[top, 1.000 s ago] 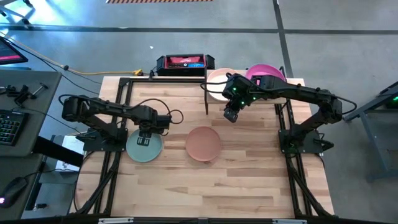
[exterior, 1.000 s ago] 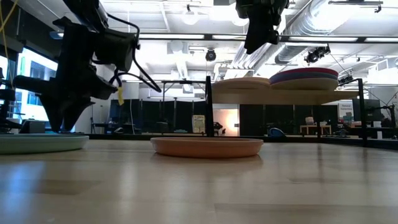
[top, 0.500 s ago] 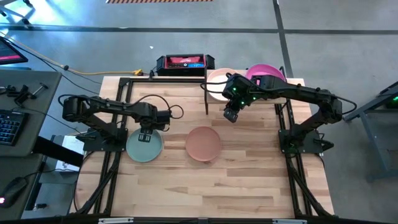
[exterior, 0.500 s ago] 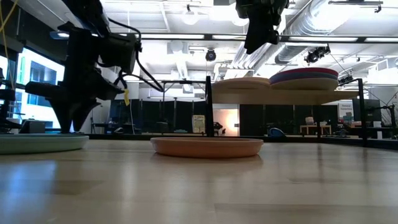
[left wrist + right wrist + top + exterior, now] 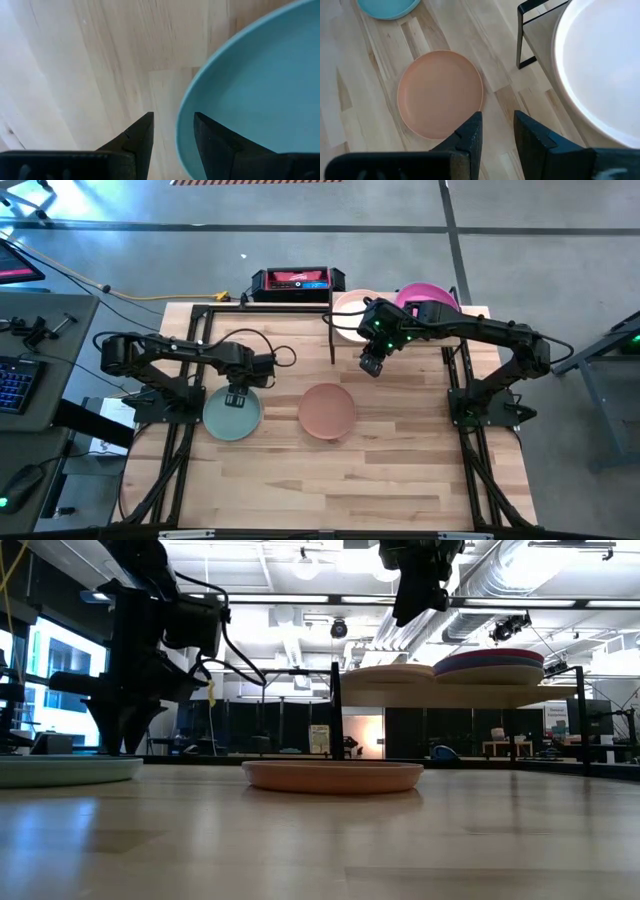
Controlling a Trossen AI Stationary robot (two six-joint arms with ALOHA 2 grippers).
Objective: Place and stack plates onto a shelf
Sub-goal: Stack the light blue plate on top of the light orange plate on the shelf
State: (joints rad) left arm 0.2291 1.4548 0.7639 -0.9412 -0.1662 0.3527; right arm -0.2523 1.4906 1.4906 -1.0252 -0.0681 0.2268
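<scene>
Pickup of the mint plate (image 5: 232, 416) is in hand; left gripper (image 5: 172, 131), fingers narrowly parted, straddles its rim and must close; right gripper (image 5: 497, 131) waits, fingers slightly parted.

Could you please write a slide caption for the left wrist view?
Left tool, fingers open, straddling the rim of the mint plate on the wooden table.

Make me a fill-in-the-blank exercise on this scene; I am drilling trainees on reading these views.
1. The left pincer straddles the rim of the ____ plate.
2. The terracotta plate lies on the ____, not on the shelf.
3. The right pincer holds ____.

Missing words: mint; tabletop; nothing
</scene>
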